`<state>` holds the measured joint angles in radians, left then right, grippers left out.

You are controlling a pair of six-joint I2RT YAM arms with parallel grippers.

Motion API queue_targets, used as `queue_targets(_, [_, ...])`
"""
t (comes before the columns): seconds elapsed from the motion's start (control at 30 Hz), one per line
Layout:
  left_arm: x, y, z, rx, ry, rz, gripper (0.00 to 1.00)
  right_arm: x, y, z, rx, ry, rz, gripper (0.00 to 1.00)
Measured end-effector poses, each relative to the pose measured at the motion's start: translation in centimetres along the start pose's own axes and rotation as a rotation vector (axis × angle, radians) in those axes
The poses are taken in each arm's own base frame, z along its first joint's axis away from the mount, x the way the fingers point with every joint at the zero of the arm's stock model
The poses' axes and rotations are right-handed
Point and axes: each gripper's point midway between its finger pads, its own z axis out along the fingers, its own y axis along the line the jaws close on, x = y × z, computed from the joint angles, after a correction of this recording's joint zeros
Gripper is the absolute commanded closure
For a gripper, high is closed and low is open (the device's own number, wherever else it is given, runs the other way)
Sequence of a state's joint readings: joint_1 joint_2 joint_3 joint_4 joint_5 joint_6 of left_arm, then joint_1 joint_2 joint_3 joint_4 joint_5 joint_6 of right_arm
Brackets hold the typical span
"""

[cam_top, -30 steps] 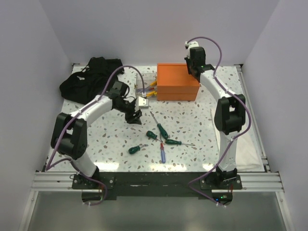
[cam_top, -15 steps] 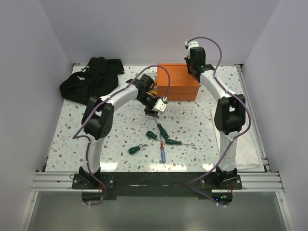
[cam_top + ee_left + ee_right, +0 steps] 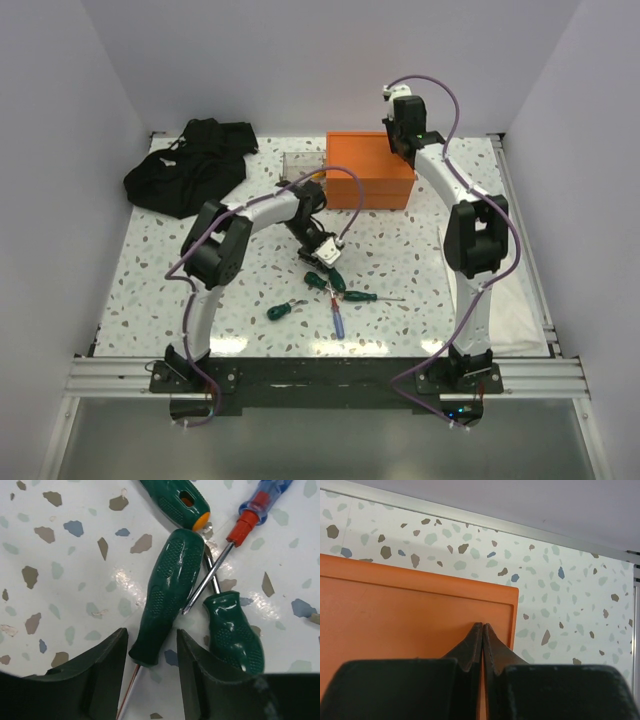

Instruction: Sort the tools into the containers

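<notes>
Screwdrivers are lying loose in a little cluster mid-table, well apart from the orange box and the clear bin at the back. Left gripper is down low over the pile with its fingers spread, straddling one end of a green-handled screwdriver without squeezing it. A stubby green one and a blue-and-red one lie just beside. Right gripper hangs over the box top, fingers pressed together on nothing. Black cloth heap sits back left.
</notes>
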<state>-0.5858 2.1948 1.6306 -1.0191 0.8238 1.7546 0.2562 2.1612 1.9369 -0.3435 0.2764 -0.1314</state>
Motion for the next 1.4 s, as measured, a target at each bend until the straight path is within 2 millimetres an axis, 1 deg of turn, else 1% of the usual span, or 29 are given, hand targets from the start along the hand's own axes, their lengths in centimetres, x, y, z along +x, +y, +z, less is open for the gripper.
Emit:
queue_targets(0.03, [0.1,-0.5,0.3,0.012,-0.006,-0.008,0.52,0.0,0.0,0.0,0.000,0.000,0.000,0.98])
queue_targets(0.13, [0.0,-0.8,0.5,0.020,-0.011,-0.005,0.59,0.0,0.0,0.0,0.000,0.001,-0.001,0.98])
queue_targets(0.17, [0.0,-0.9,0.5,0.021,-0.010,-0.005,0.68,0.0,0.0,0.0,0.000,0.001,-0.001,0.98])
queue_targets(0.23, [0.0,-1.2,0.5,0.025,-0.010,-0.010,0.78,0.0,0.0,0.0,0.000,0.001,-0.001,0.98])
queue_targets(0.27, [0.0,-1.2,0.6,0.027,-0.011,-0.016,0.85,0.0,0.0,0.0,0.000,0.001,-0.001,0.98])
queue_targets(0.33, [0.0,-1.1,0.6,0.021,-0.009,-0.030,0.89,0.0,0.0,0.0,0.000,0.001,-0.001,0.98])
queue_targets(0.37, [0.2,-1.0,0.5,0.014,-0.006,-0.046,0.94,0.0,0.0,0.0,0.000,0.001,-0.001,0.98])
queue_targets(0.47, [0.5,-0.7,-0.1,-0.009,-0.004,-0.094,1.00,0.0,0.0,0.0,0.001,0.001,-0.001,0.98])
queue_targets(0.5, [0.8,-0.5,-0.6,-0.021,0.000,-0.114,1.00,0.0,0.0,0.0,0.001,0.001,-0.001,0.98])
queue_targets(0.6, [2.1,0.5,-3.2,-0.092,0.007,-0.193,1.00,0.0,0.0,0.0,0.003,0.001,-0.005,0.98])
queue_targets(0.67, [2.5,1.4,-5.6,-0.162,0.014,-0.227,1.00,0.0,0.0,0.0,0.004,0.000,-0.009,0.98])
queue_targets(0.7, [2.5,1.8,-7.0,-0.201,0.016,-0.245,1.00,0.0,0.0,0.0,0.005,0.000,-0.011,0.98])
queue_targets(0.77, [1.5,2.8,-9.9,-0.285,0.014,-0.267,1.00,0.0,0.0,0.0,0.008,-0.001,-0.015,0.98])
queue_targets(0.8, [0.7,3.3,-11.1,-0.323,0.006,-0.277,1.00,0.0,0.0,0.0,0.010,-0.001,-0.019,0.98])
queue_targets(0.83, [-0.2,4.0,-12.7,-0.378,-0.010,-0.293,1.00,0.0,0.0,0.0,0.014,-0.001,-0.021,0.98])
queue_targets(0.9, [-2.2,5.8,-16.3,-0.517,-0.065,-0.352,1.00,0.1,0.0,0.0,0.019,-0.002,-0.026,0.98])
queue_targets(0.97, [-3.3,7.7,-20.2,-0.690,-0.135,-0.418,1.00,0.1,0.0,0.0,0.021,-0.004,-0.030,0.98])
queue_targets(1.0, [-3.5,8.3,-22.0,-0.770,-0.172,-0.451,1.00,0.1,0.0,0.0,0.021,-0.005,-0.031,0.98])
queue_targets(1.07, [-2.9,9.2,-25.3,-0.923,-0.242,-0.536,1.00,0.0,0.1,0.0,0.023,-0.006,-0.034,0.98])
queue_targets(1.13, [-1.8,10.3,-27.6,-1.031,-0.291,-0.600,1.00,0.0,0.1,0.0,0.027,-0.006,-0.036,0.98])
queue_targets(1.17, [-1.2,11.0,-28.4,-1.077,-0.320,-0.630,1.00,0.0,0.0,0.0,0.027,-0.006,-0.039,0.98])
queue_targets(1.23, [0.2,12.6,-29.0,-1.144,-0.378,-0.696,1.00,0.0,0.0,0.0,0.031,-0.006,-0.040,0.98])
queue_targets(1.27, [0.8,13.2,-28.9,-1.161,-0.401,-0.727,1.00,0.0,0.0,0.0,0.032,-0.007,-0.041,0.98])
queue_targets(1.4, [4.5,15.5,-27.8,-1.218,-0.518,-0.902,1.00,0.0,0.1,0.0,0.035,-0.006,-0.046,0.98])
